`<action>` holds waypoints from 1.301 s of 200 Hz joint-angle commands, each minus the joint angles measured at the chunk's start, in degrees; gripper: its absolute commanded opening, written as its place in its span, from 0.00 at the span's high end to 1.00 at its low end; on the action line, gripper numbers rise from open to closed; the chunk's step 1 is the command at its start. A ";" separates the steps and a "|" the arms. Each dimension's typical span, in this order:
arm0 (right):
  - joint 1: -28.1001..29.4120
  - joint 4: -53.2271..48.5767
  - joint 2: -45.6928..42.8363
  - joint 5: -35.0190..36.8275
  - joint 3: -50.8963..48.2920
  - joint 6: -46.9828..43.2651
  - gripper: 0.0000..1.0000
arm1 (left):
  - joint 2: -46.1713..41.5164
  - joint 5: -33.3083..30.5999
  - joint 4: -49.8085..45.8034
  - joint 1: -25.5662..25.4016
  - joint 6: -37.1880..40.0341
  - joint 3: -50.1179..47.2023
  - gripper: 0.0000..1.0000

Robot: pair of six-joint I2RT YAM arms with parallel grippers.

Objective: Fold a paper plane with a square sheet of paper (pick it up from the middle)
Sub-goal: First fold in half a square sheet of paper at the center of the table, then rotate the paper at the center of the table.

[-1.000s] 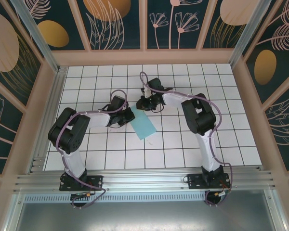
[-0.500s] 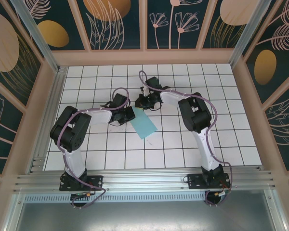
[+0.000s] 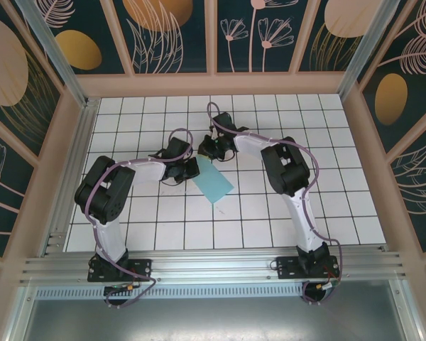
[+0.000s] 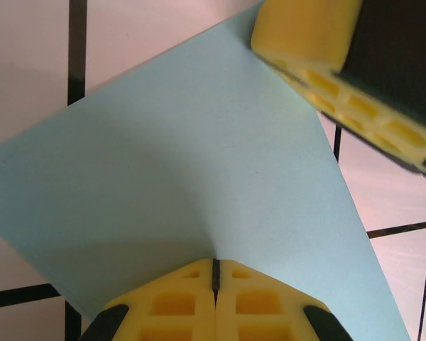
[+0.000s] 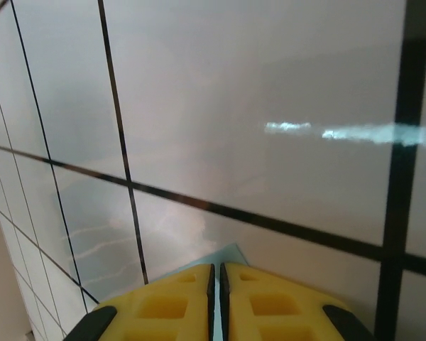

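One square sheet of paper (image 3: 214,182). Two hands: left hand (image 3: 192,169), right hand (image 3: 206,150). One gridded table (image 3: 270,227).

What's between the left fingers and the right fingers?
The blue paper sheet; the left wrist view shows it spanning from the left fingers to the right fingers.

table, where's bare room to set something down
Bare: tiles along the back wall, right of the right arm, and near row between the arm bases. Crowded at centre, where left gripper and right gripper are at the paper.
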 commanded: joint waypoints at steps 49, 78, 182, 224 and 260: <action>-3.44 5.55 -6.68 3.57 -1.18 -0.68 0.77 | 2.28 -2.15 -7.44 -0.34 1.80 -2.52 0.93; -4.34 1.44 -15.42 3.82 -9.04 -9.32 0.62 | -2.18 0.33 -3.34 -0.34 0.24 0.80 0.87; -1.38 -10.80 -22.74 1.25 -24.46 -23.66 0.60 | -19.45 0.18 6.88 1.68 -14.35 -16.97 0.52; -0.28 -11.76 -21.86 0.58 -26.72 -22.82 0.55 | -22.93 0.86 9.45 1.66 -15.91 -21.87 0.47; 1.98 -14.39 -21.87 2.23 -29.36 -22.44 0.54 | -24.05 -0.48 7.02 1.68 -15.18 -22.27 0.42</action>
